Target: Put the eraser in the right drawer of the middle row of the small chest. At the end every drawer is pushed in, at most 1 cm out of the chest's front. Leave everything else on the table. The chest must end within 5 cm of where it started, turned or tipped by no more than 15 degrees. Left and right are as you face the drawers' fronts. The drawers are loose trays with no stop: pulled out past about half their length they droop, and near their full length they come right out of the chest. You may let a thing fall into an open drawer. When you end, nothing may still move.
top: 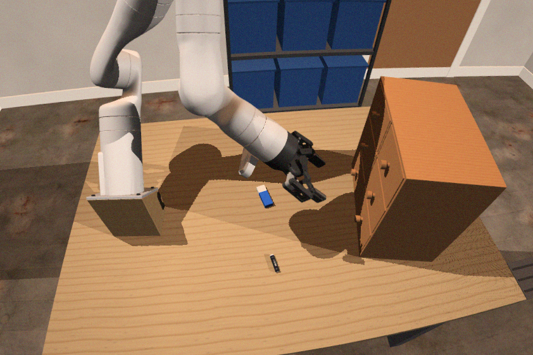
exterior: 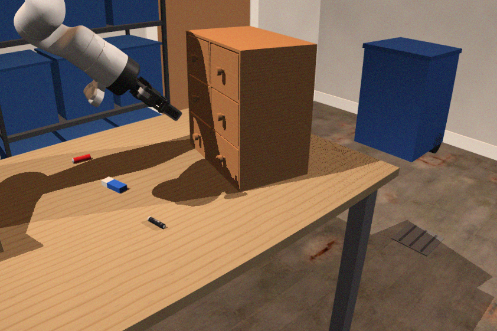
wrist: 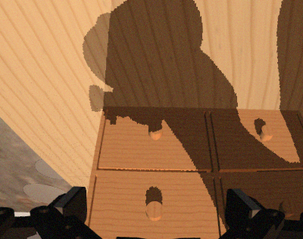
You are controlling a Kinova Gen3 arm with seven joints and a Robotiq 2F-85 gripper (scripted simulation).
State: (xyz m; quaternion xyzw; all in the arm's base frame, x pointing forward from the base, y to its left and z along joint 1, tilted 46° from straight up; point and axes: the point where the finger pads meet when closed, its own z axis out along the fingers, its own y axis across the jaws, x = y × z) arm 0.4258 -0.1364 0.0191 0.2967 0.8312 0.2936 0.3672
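The blue and white eraser (top: 264, 195) (exterior: 114, 184) lies flat on the table (top: 172, 299) (exterior: 120, 279), between the arm's base and the small orange chest (top: 430, 127) (exterior: 272, 98). All the chest's drawers look pushed in. My gripper (top: 320, 180) (exterior: 170, 111) (wrist: 156, 203) is open and empty. It hangs in the air, pointing at the chest's front, a short way from it and past the eraser. The knob (top: 369, 194) (exterior: 220, 117) (wrist: 154, 210) of the middle row's right drawer lies between my fingers in the wrist view.
A small black battery (top: 274, 263) (exterior: 156, 222) lies nearer the table's front edge. A small red cylinder (exterior: 81, 157) lies toward the back. A shelf of blue bins (top: 301, 19) stands behind the table, and a blue bin (exterior: 405, 94) stands on the floor.
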